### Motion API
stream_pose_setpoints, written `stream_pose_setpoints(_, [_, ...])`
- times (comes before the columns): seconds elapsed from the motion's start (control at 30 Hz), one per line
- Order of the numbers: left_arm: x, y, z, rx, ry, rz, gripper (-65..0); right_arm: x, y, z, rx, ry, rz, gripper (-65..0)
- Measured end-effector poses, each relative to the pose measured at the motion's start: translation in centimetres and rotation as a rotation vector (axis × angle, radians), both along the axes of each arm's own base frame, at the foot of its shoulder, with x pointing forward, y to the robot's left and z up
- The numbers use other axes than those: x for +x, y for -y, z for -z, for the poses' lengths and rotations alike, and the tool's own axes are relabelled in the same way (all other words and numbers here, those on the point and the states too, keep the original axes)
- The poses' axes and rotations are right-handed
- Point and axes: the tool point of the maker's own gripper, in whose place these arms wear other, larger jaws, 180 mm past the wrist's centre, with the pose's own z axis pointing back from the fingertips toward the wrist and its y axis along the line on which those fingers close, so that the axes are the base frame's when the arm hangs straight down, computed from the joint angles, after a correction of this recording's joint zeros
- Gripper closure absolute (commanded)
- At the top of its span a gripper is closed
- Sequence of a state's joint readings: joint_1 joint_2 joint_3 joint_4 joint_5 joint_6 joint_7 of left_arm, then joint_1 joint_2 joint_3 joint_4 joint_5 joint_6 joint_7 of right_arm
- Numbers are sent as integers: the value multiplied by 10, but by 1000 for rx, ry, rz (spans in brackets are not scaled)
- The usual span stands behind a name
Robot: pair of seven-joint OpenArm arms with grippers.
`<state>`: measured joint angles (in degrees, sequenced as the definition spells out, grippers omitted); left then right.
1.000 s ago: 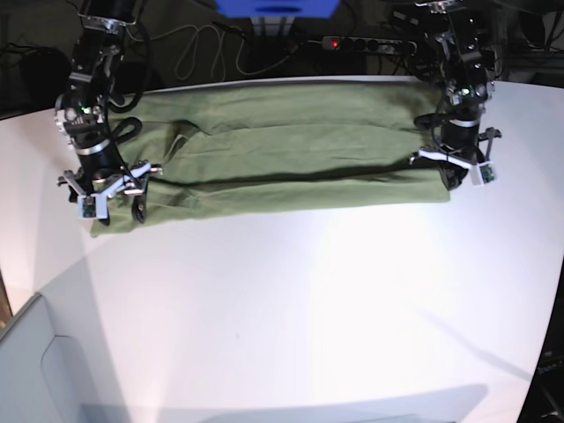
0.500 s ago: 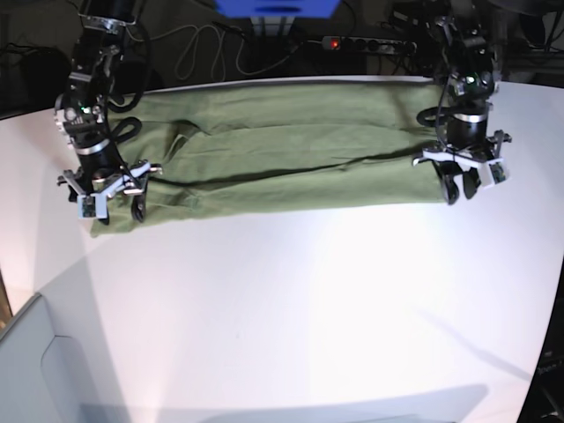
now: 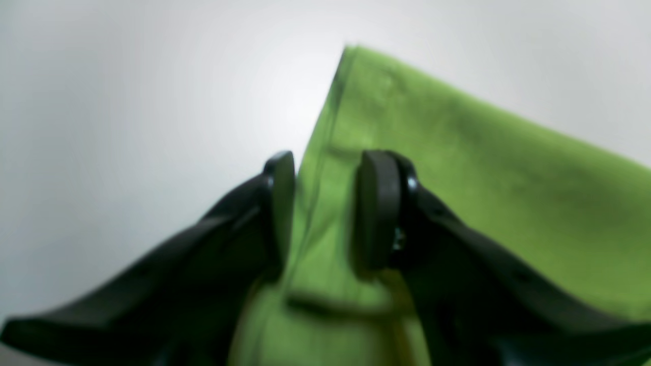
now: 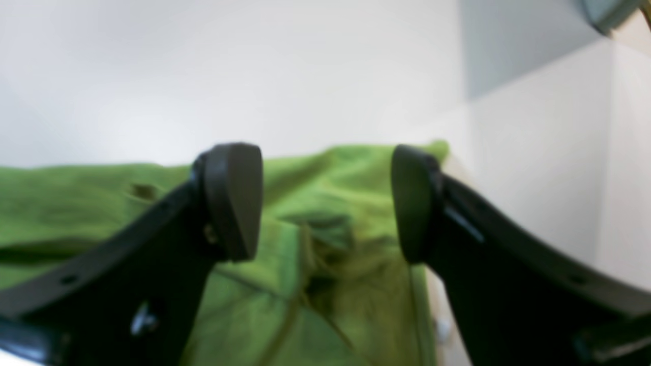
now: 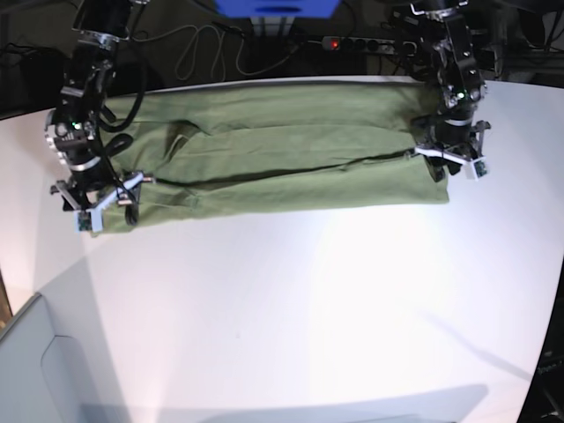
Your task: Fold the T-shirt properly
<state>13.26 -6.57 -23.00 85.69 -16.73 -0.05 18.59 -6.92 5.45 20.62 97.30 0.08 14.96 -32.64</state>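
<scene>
The olive-green T-shirt lies folded into a long band across the far part of the white table. My left gripper hovers at the band's right end. In the left wrist view its jaws stand open, with the T-shirt's hemmed edge lying flat below the gap. At the band's left end my right gripper is open too. The right wrist view shows its wide-open fingers over rumpled cloth near the T-shirt's corner. Neither gripper holds anything.
A power strip with a red light and loose cables lie behind the table's far edge, beside a blue object. A grey box sits at the lower left corner.
My left gripper has opened, let go of the T-shirt's right end, and drawn back a little toward the far side. My right gripper has shifted slightly left and stays open.
</scene>
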Motion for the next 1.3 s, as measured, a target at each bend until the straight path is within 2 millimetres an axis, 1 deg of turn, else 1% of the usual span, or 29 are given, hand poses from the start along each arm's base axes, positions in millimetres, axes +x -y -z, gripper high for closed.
stream_pose_setpoints(0.1, [2,-3,0,6,-2,9,-210,-18,0,17,-4,-85,0,-381])
stream_pose_setpoints(0.17, [1,-5,0,13,0,9,-210,-35,8,27,-27,-142,2,-381])
stream_pose_setpoints(0.2, [0,-7,0,13,-2,4,-210,-44,14,29,-48,-162,6,-381])
stream_pose_setpoints(0.27, [0,-8,0,13,-6,2,-210,-58,21,24,-75,-165,13,-381])
stream_pose_setpoints(0.33, [0,-8,0,14,-2,1,-210,-63,26,10,-92,-135,27,-381])
stream_pose_setpoints(0.4, [0,-8,0,14,-3,1,-210,-63,35,-11,-128,-86,42,-381])
stream_pose_setpoints(0.47, [0,-8,0,15,-3,1,-210,-59,31,-27,-145,-37,26,-381])
stream_pose_setpoints(0.57, [0,-7,0,15,-3,3,-210,-55,9,-31,-155,-26,-109,-371])
stream_pose_setpoints(0.63, [0,-7,0,15,-3,4,-210,-47,4,-32,-158,-21,-145,-333])
stream_pose_setpoints(0.7, [0,-7,0,15,-2,5,-210,-35,-2,-26,-132,-13,-162,-309])
stream_pose_setpoints(0.77, [1,-7,-1,16,-1,5,-210,-32,-8,-13,-100,-41,-178,-312])
stream_pose_setpoints(0.87, [0,-7,-1,14,-3,6,-210,-35,-1,6,-96,-102,-163,-307])
stream_pose_setpoints(0.93, [0,-7,0,16,-5,6,-210,-31,0,9,-88,-108,-160,-306])
stream_pose_setpoints(1.03, [0,-7,0,15,-5,6,-210,-20,-1,7,-66,-85,-158,-305])
stream_pose_setpoints(1.1, [0,-7,0,15,-5,6,-210,-19,-1,10,-64,-92,-156,-302])
stream_pose_setpoints(1.17, [0,-7,0,15,-5,6,-210,-20,-1,10,-63,-92,-157,-268])
stream_pose_setpoints(1.3, [0,-7,0,15,-4,5,-210,-19,-1,9,-62,-88,-156,-120])
